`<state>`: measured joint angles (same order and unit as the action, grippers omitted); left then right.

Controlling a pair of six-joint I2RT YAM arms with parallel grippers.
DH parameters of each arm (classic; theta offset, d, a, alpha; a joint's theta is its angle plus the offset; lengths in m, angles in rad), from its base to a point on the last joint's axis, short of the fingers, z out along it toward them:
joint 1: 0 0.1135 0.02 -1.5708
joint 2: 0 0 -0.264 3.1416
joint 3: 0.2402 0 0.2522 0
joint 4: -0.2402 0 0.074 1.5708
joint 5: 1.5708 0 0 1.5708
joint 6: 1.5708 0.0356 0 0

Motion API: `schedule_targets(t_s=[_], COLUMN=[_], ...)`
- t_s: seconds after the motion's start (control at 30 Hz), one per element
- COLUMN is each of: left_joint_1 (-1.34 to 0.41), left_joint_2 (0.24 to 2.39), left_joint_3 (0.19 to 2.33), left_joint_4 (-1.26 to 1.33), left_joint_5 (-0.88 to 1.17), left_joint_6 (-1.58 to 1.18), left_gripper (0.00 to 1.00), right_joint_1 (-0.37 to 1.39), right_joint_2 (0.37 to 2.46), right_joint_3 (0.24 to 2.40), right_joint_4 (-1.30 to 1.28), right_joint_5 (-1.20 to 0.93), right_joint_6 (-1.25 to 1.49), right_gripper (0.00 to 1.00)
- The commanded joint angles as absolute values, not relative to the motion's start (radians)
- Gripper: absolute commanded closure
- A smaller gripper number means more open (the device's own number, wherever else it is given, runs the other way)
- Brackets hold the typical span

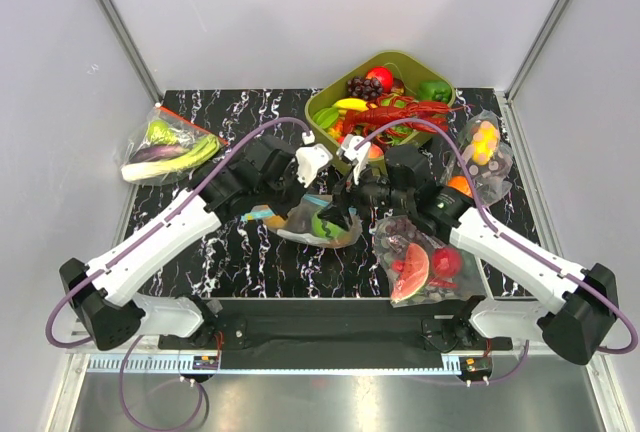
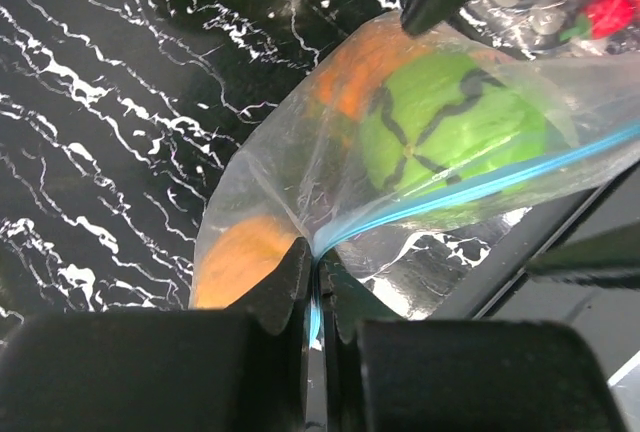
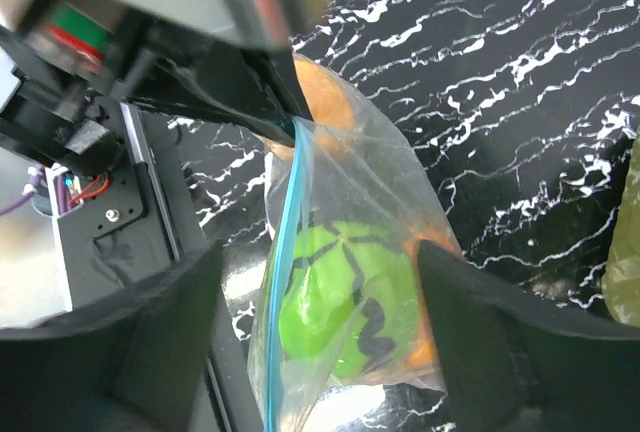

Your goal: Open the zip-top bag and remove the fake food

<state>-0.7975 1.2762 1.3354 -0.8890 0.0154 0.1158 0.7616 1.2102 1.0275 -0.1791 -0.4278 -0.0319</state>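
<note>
Clear crinkly bag (image 1: 318, 220) with blue zip strip (image 2: 480, 187), mid-table, seven o'clock from olive bowl (image 1: 322, 102), green ball (image 2: 450, 132) and orange fruit (image 2: 245, 257) inside, left gripper (image 2: 315, 264) clenched on strip's end at bag's nine o'clock, right gripper (image 3: 320, 302) spread wide, a finger either side of bag, not gripping

The zip-top bag (image 1: 318, 222) is closed in on two sides: its left end is pinched by the left gripper (image 2: 315, 264), and it is straddled by the wide-spread right gripper (image 3: 335, 347). Just right of it, passage is blocked by the watermelon bag (image 1: 420, 262); behind it, by the green bowl (image 1: 320, 112). Bare table (image 1: 262, 264) is left free in front of it.
</note>
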Motion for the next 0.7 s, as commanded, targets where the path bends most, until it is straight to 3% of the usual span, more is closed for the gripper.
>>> schedule_targets(t_s=[0.0, 0.17, 0.2, 0.3, 0.37, 0.4, 0.43, 0.53, 0.67], left_joint_1=[-0.799, -0.799, -0.798, -0.799, -0.798, -0.798, -0.798, -0.798, -0.796], left_joint_2=[1.266, 1.253, 1.244, 1.206, 1.163, 1.110, 1.080, 0.997, 0.959], left_joint_3=[1.407, 1.394, 1.384, 1.350, 1.287, 1.258, 1.227, 1.122, 1.042], left_joint_4=[-0.838, -0.824, -0.809, -0.747, -0.683, -0.605, -0.562, -0.444, -0.413], left_joint_5=[0.077, 0.094, 0.091, 0.007, -0.111, -0.139, -0.159, -0.233, -0.402], left_joint_6=[0.130, 0.129, 0.126, 0.094, 0.045, 0.031, 0.003, -0.056, -0.120], left_gripper=[0.93, 0.91, 0.87, 0.66, 0.49, 0.34, 0.27, 0.20, 0.19], right_joint_1=[0.775, 0.775, 0.775, 0.773, 0.772, 0.772, 0.770, 0.756, 0.723], right_joint_2=[1.198, 1.198, 1.198, 1.178, 1.167, 1.163, 1.164, 1.175, 1.169], right_joint_3=[1.019, 1.012, 1.011, 0.985, 0.956, 0.950, 0.946, 0.948, 0.937], right_joint_4=[-0.183, -0.181, -0.179, -0.143, -0.105, -0.097, -0.092, -0.091, -0.081], right_joint_5=[-0.394, -0.373, -0.361, -0.325, -0.293, -0.254, -0.235, -0.198, -0.192], right_joint_6=[-0.049, -0.044, -0.043, -0.032, -0.014, -0.008, -0.006, 0.029, 0.052], right_gripper=[0.22, 0.59, 0.77, 1.00, 1.00, 1.00, 1.00, 1.00, 1.00])
